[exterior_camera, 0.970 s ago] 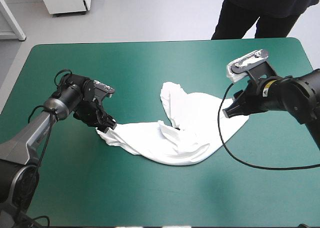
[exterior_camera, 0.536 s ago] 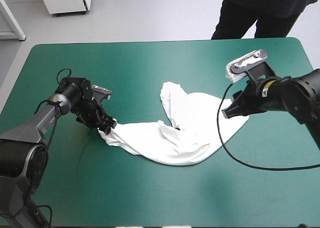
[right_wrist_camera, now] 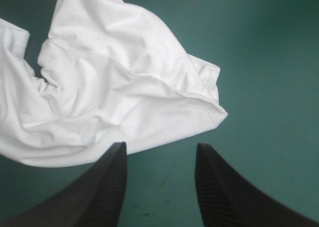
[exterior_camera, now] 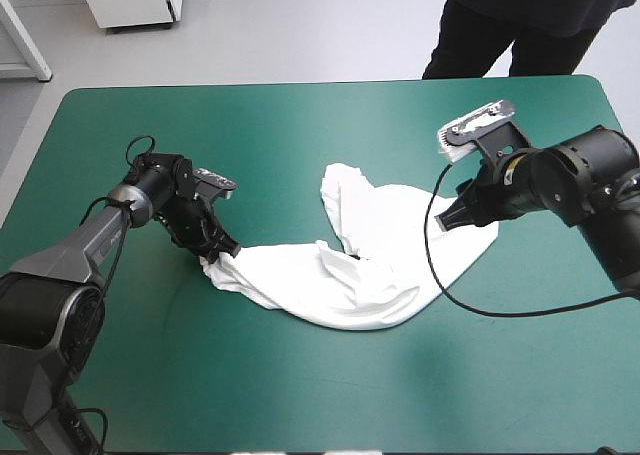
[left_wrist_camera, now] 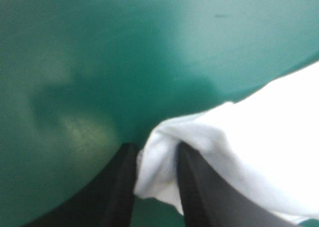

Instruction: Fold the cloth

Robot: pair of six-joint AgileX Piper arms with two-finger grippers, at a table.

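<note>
Pinches a bunched corner of the T-shirt [left_wrist_camera: 249, 137] between the black fingers of the left gripper [left_wrist_camera: 155, 154], all but closed on the cloth and low against the teal-green cover [exterior_camera: 300, 135]. Keeps nothing in the right gripper [right_wrist_camera: 160, 149]: fingers well apart, bare cover between them.

Places the T-shirt [exterior_camera: 370, 265] near mid-table as a crumpled, unspread white sprawl. Runs its long axis roughly from the left gripper [exterior_camera: 222, 253] at one end to the right gripper [exterior_camera: 447, 222] at the other, with one lobe reaching toward the far edge.

Turns, most likely, on this: the shirt's free corner [right_wrist_camera: 212, 105] well below the open right gripper, slightly off toward one finger rather than squarely between the two. Seems to call for a long reach down and a small sideways correction before closing, then a pull apart to stretch the cloth flat. Makes the right arm clearly the nearer one for that corner, the left being already occupied.

Cannot tell which part of the garment the left gripper holds, whether hem, sleeve or shoulder. Shows neither neckline nor sleeves plainly. Hides the lower layers under overlapping folds. Cuts off most of the cloth in the left wrist view. Keeps the right fingertips well above the cloth edge.
</note>
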